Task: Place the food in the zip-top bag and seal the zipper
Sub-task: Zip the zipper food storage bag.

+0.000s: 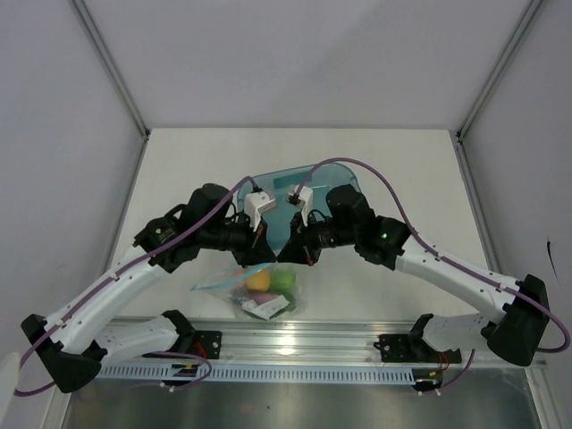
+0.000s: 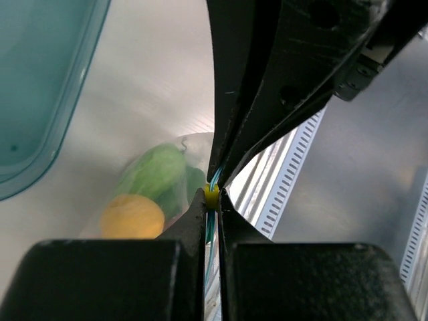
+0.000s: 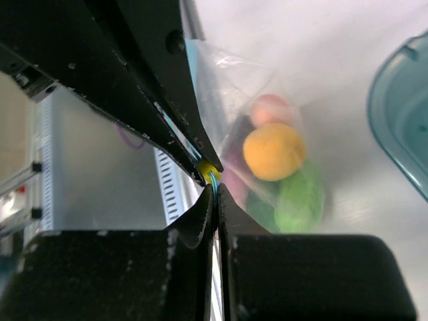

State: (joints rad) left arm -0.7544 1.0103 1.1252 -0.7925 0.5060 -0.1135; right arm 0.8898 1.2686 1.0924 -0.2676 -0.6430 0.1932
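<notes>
White table: L hand, R hand pinch zipper, bag holds food.

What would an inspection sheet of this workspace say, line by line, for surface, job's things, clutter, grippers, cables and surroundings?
Surface: white table; metal rail along its near edge.
Job's things: zip-top bag holds orange-yellow ball, pink ball and bright green chunk; whether the zipper is sealed cannot be told.
Clutter: teal tray beyond the bag.
Grippers: left gripper and right gripper both shut on the zipper, tips meeting.
Cables: purple cables loop over both arms.
Surroundings: pale walls; nothing else seen.
</notes>
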